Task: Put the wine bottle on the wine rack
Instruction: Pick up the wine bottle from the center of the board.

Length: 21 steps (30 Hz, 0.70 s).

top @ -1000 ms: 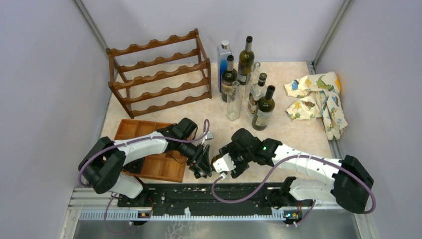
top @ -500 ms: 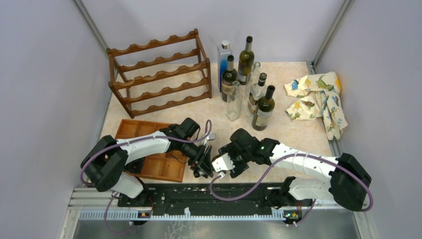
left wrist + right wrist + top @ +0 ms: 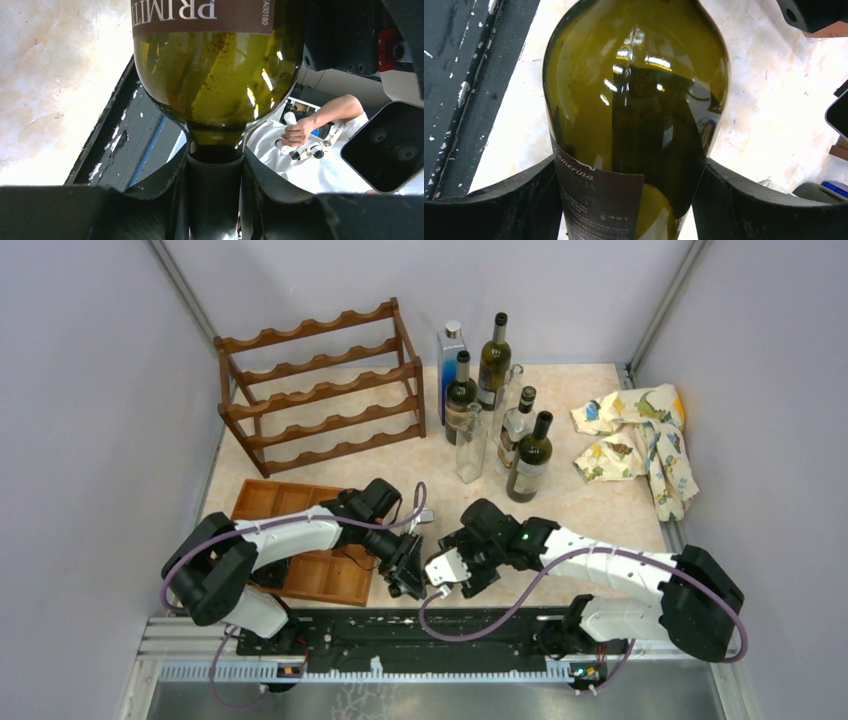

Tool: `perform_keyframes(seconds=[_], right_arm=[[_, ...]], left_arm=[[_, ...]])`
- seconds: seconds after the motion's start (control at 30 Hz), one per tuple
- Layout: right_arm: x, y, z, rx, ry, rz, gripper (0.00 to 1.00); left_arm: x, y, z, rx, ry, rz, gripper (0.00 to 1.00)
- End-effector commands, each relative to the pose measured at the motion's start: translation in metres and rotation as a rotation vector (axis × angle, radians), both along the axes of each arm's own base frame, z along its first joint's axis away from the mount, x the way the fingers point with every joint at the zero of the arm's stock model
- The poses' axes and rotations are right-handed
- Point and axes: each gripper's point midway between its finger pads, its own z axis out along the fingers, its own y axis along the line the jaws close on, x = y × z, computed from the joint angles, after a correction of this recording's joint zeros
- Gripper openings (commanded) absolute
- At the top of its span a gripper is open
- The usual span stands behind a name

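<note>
Gripping the wine bottle around its wide olive-green body with the right gripper, dark fingers pressed to the glass on both sides, level with the top edge of the brown label. Pinching the same bottle's neck with the left gripper, clenched snugly against both sides just below the shoulder. Spanning the short gap between the two grippers, low over the near edge of the bench and just beside the near right corner of the flat wooden tray. Impossible to tell from above whether resting on the surface or lifted clear of it. Well apart from the wine rack, standing at the far left of the bench near the back wall. To the right of the rack, a cluster of upright bottles, and further right a crumpled printed cloth.
</note>
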Motion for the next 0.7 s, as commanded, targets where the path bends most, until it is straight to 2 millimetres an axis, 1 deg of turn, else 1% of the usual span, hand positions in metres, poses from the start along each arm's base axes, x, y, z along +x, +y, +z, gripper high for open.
perform_keyframes(seconds=[0.0, 0.03, 0.07, 0.1, 0.13, 0.23, 0.33, 0.4, 0.53, 0.6, 0.67], right_arm=[[0.014, 0.035, 0.051, 0.16, -0.071, 0.008, 0.58], [0.014, 0.035, 0.052, 0.161, -0.068, 0.006, 0.76], [0.014, 0.034, 0.053, 0.164, -0.068, 0.001, 0.86], [0.014, 0.034, 0.054, 0.168, -0.069, -0.005, 0.93], [0.015, 0.034, 0.057, 0.17, -0.07, -0.009, 0.97], [0.012, 0.034, 0.067, 0.181, -0.053, -0.015, 0.98], [0.001, 0.037, 0.092, 0.218, -0.002, 0.007, 0.98], [-0.008, 0.039, 0.113, 0.26, 0.055, 0.027, 0.98], [-0.019, 0.044, 0.169, 0.398, 0.131, 0.041, 0.98], [-0.017, 0.043, 0.193, 0.449, 0.142, 0.027, 0.98], [-0.01, 0.043, 0.215, 0.503, 0.154, -0.008, 0.98]], left_arm=[[-0.01, 0.006, 0.0, -0.03, 0.018, -0.011, 0.0], [-0.011, 0.005, 0.002, -0.067, 0.02, -0.005, 0.0], [-0.014, 0.007, 0.002, -0.083, 0.062, 0.014, 0.0], [-0.015, 0.009, 0.004, -0.103, 0.073, 0.03, 0.0], [-0.015, 0.01, 0.005, -0.118, 0.079, 0.048, 0.0], [-0.011, 0.015, 0.009, -0.148, 0.072, 0.091, 0.0], [-0.005, 0.02, 0.014, -0.162, 0.057, 0.133, 0.0], [0.0, 0.024, 0.017, -0.163, 0.042, 0.17, 0.0], [0.01, 0.031, 0.018, -0.142, 0.023, 0.249, 0.0], [0.015, 0.032, 0.021, -0.145, 0.013, 0.285, 0.0], [0.022, 0.032, 0.024, -0.146, -0.002, 0.322, 0.0]])
